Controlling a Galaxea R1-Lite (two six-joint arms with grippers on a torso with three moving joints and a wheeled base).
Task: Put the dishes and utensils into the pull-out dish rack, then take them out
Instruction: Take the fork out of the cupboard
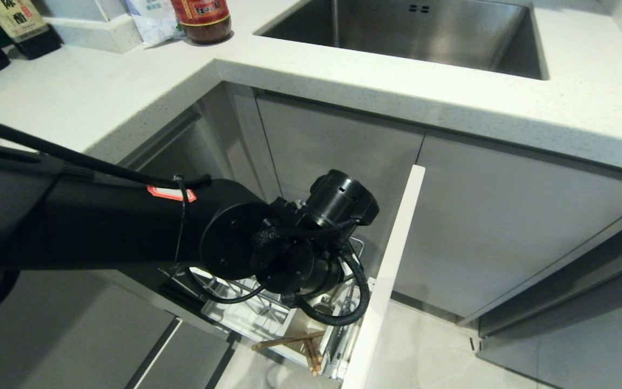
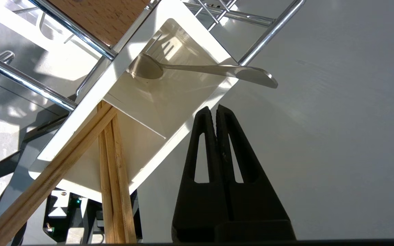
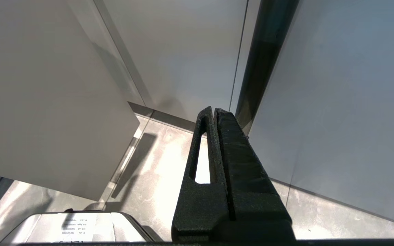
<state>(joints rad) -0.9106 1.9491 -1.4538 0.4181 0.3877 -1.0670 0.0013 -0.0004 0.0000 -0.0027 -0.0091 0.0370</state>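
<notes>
The pull-out dish rack [image 1: 246,302] stands open below the counter, behind its white panel front [image 1: 392,259]. My left arm reaches down over it and hides most of the basket. Beside the rack's wooden strip [image 2: 104,17], the white utensil cup [image 2: 169,102] holds the wooden chopsticks [image 2: 115,177] [image 1: 289,341], which lean crossed. A silver metal utensil [image 2: 204,69] also lies in the cup, its handle sticking out over the rim. My left gripper [image 2: 215,109] is shut and empty, just outside the cup against the panel. The dishes are out of view. My right gripper [image 3: 214,111] hangs shut near the floor.
A white countertop [image 1: 127,92] wraps the corner above, with a steel sink [image 1: 424,32] at the back. Sauce bottles [image 1: 19,27] and a jar [image 1: 203,21] stand at the back left. Grey cabinet doors [image 1: 494,227] flank the rack.
</notes>
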